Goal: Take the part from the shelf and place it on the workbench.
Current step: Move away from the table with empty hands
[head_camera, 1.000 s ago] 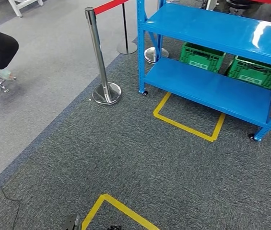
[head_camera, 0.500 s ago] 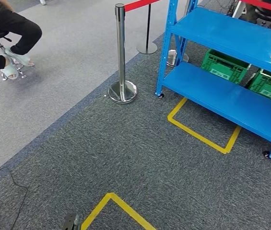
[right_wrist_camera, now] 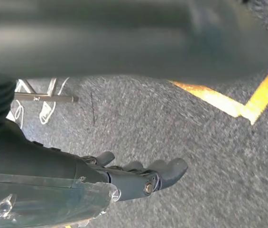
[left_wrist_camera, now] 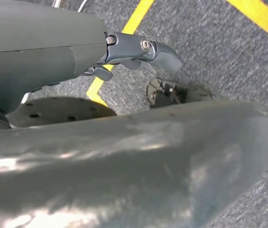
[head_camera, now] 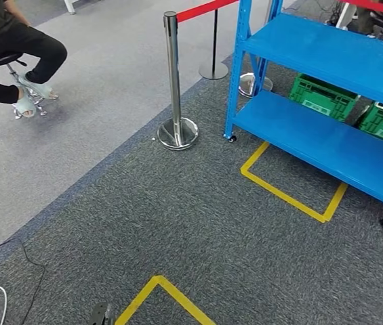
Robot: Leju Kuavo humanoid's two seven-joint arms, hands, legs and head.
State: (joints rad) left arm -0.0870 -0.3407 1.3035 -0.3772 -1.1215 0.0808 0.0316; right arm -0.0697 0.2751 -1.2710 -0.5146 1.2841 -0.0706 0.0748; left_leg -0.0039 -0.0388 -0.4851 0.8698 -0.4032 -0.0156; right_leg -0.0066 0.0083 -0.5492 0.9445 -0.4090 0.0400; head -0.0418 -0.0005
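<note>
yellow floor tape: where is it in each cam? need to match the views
Head view: yellow floor tape forms a corner at the bottom edge; a second outline lies in front of the blue shelf.
Left wrist view: a strip passes behind the left hand.
Right wrist view: a corner lies beyond the right hand.
Shared landmark: the dark grey carpet under the tape.

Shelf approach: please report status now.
Both hands hang empty, fingers straight. Blue shelf ahead right; part unseen. Stanchion stands left of it.
</note>
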